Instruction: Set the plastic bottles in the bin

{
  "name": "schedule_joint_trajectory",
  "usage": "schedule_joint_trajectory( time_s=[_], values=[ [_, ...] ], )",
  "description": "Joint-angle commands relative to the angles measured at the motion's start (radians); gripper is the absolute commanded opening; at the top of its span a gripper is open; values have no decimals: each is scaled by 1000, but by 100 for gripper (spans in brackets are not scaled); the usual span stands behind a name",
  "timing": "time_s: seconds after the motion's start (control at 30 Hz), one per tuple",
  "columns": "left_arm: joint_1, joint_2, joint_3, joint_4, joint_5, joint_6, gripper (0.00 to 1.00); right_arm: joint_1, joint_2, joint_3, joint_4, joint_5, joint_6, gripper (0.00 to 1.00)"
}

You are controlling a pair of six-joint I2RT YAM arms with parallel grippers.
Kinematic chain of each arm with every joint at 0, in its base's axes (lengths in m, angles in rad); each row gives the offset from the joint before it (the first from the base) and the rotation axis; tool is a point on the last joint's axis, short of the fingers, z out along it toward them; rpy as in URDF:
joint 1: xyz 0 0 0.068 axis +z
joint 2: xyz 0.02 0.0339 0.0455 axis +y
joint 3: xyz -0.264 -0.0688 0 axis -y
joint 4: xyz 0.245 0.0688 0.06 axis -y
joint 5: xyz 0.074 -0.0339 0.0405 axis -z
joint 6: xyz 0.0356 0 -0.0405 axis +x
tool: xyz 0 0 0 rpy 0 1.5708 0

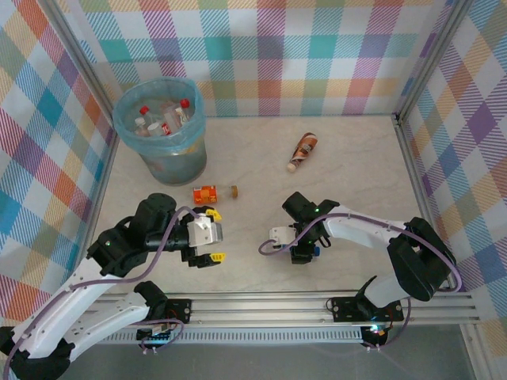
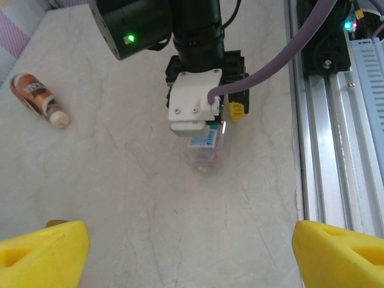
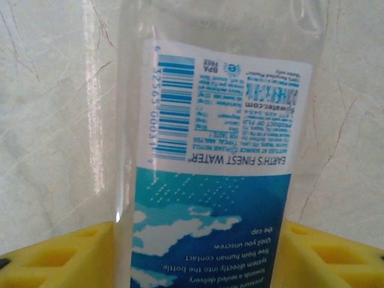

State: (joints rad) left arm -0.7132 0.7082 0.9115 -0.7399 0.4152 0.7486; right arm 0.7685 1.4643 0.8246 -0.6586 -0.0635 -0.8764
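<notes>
A clear water bottle with a blue and white label (image 3: 216, 180) lies on the table between the yellow fingers (image 3: 60, 255) of my right gripper (image 3: 201, 258), which are closing on both its sides. In the top view that gripper (image 1: 303, 252) covers most of the bottle (image 1: 314, 252). My left gripper (image 1: 209, 236) stands open over bare table, just below an orange-labelled bottle (image 1: 207, 192). A brown bottle (image 1: 302, 150) lies further back. The bin (image 1: 127, 119), lined with a blue bag, stands at the back left with several bottles inside.
Checked walls close off the left, back and right sides. A metal rail (image 1: 317, 305) runs along the near edge. In the left wrist view the brown bottle (image 2: 36, 99) lies far left and the water bottle (image 2: 207, 150) is straight ahead.
</notes>
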Motion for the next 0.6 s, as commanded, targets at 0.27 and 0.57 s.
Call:
schedule_joint_trajectory(
  time_s=[0.27,0.57],
  values=[
    [-13,-51,31,281,-143,-277,85,0,-216,40,73,-142,122,59],
    [-13,152,244,284,-348,-863,84,-11,-295,113,326,-188,377,55]
  ],
)
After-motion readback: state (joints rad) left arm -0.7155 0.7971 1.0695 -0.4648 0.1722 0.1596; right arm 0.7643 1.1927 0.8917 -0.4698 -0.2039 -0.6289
